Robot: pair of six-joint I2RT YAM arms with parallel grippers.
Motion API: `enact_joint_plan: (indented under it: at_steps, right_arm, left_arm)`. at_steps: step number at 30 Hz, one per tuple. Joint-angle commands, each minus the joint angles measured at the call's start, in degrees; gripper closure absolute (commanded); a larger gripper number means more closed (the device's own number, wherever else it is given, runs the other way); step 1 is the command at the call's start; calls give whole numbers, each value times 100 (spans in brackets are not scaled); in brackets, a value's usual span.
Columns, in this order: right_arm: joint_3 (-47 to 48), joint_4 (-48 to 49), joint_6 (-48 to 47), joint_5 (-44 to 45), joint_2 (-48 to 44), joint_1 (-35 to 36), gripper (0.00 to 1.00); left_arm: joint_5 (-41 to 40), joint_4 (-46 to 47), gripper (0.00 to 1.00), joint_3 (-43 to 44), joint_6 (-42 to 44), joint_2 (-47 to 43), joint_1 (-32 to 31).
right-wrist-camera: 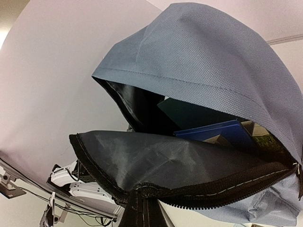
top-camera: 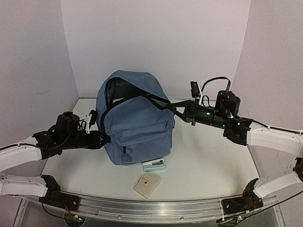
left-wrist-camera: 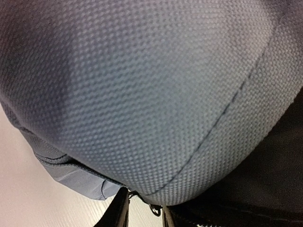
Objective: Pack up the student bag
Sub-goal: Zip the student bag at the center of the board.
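Observation:
The student bag (top-camera: 135, 120), a big slate-blue backpack, stands upright mid-table with its main compartment unzipped. My right gripper (top-camera: 179, 112) is shut on the black zipper edge (right-wrist-camera: 199, 191) of the front panel and holds it pulled out to the right; its fingers meet at that edge (right-wrist-camera: 144, 198). Inside, a blue book (right-wrist-camera: 222, 132) and a dark green book (right-wrist-camera: 189, 113) stand upright. My left gripper (top-camera: 105, 138) is at the bag's lower left side. In the left wrist view its fingers (left-wrist-camera: 116, 210) are closing on the bag's seam by a metal zipper ring (left-wrist-camera: 155, 209); blue fabric (left-wrist-camera: 142, 85) fills that view.
A small white and pale-blue item (top-camera: 154, 165) lies at the bag's foot. A beige square pad (top-camera: 147, 185) lies in front of it near the table's front rail (top-camera: 151, 208). White walls close in at the back and sides.

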Motion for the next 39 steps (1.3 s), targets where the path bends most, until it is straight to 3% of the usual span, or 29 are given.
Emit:
enact_joint_plan:
  at_steps: [1,5,8,19,39]
  right_arm:
    - [79,454,32,-9,-18,24,100]
    - [56,457,22,11,-15,25,100]
    - [23,460,-36,112,-8,27,100]
    - [-91,450,-168,287,214,24,100]
    - [25,-676,-880,1308,535,24,100]
  left_arm:
    - [-291,439,80,39,179,42,22]
    - [-266,385,95,107,241,10,22]
    - [-275,196,100,118,296,-180,20]
    - [-392,-420,100,443,505,-1058,30]
    - [515,-1594,100,2711,1525,-95,30]
